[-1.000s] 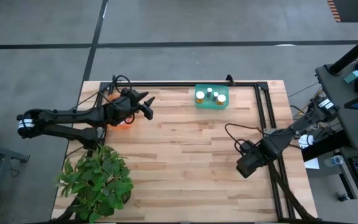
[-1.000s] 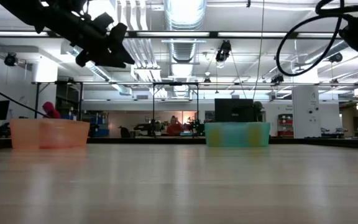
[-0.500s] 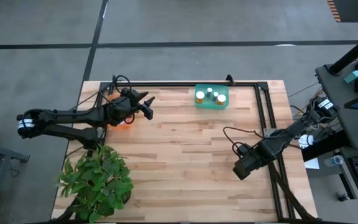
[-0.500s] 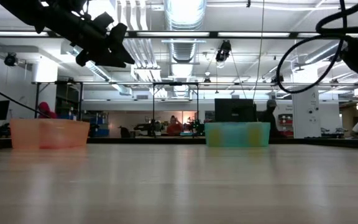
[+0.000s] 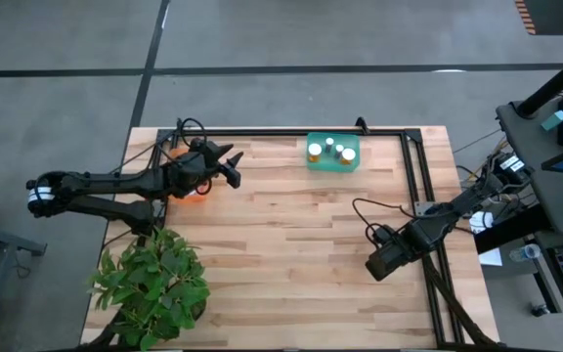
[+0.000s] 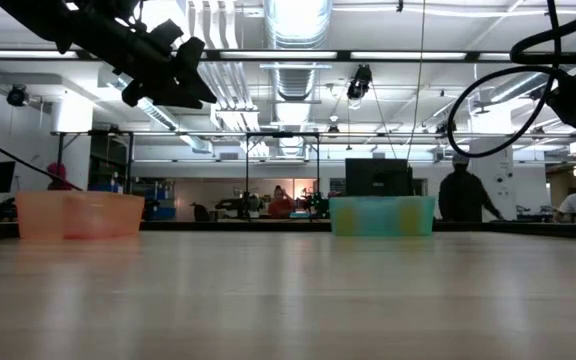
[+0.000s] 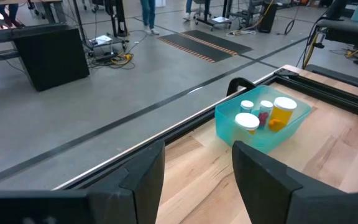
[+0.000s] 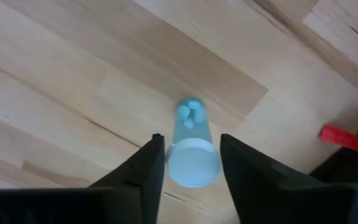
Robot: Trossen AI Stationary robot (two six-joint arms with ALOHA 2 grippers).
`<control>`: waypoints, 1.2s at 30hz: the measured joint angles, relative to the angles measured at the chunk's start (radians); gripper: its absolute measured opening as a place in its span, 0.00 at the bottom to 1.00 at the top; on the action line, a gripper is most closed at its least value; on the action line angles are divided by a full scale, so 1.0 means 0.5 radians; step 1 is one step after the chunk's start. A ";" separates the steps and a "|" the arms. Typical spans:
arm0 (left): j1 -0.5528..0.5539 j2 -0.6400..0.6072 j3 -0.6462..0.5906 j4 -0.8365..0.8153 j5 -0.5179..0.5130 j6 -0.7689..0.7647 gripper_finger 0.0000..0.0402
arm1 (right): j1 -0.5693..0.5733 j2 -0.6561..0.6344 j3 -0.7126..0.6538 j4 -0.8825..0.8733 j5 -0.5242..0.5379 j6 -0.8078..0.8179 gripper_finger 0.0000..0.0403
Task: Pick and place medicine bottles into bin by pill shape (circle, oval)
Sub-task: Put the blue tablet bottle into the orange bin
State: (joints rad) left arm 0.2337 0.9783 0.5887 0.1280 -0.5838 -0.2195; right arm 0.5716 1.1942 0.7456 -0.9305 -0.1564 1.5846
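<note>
A clear bottle [image 8: 191, 134] with a white cap and pale pills in it stands at the table's right, and my right gripper [image 8: 191, 142] is closing on it, pointing down. In the high view that gripper [image 5: 380, 265] hides it. Several medicine bottles [image 7: 263, 115] with white caps, two orange, stand in the teal bin [image 5: 333, 153] at the far edge. My left gripper [image 5: 235, 166] hangs open and holds nothing, high over the orange bin [image 6: 78, 214] at the far left. My right gripper has the bottle's white cap [image 8: 193, 164] between its two fingers, one on each side of the cap's rim. The fingers come from above, pointing down. The bottle stands upright below them, its lower end [image 8: 191, 107] at the wooden tabletop.
A potted plant [image 5: 152, 284] fills the near left corner. A black rail [image 5: 416, 186] runs along the far and right edges of the table. The wooden top [image 5: 291, 244] between the arms is bare. People move in the room behind.
My right gripper has sunk toward the table and drifted slightly toward the left and near edges. My left arm has kept still.
</note>
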 joint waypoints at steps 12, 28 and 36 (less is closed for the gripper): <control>0.001 0.000 0.000 0.000 -0.002 0.000 0.42 | -0.002 -0.002 0.000 0.063 0.000 0.010 0.27; -0.001 0.018 -0.009 0.108 0.071 0.152 0.42 | -0.430 -0.004 0.224 0.281 0.284 -0.838 0.27; -0.015 0.148 -0.003 0.186 0.445 0.456 0.42 | -0.910 -0.003 0.223 0.630 0.327 -1.782 0.27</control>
State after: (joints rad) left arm 0.2260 1.0522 0.5873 0.2208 -0.3613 0.0083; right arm 0.1164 1.1927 0.8570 -0.6155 0.0071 0.6938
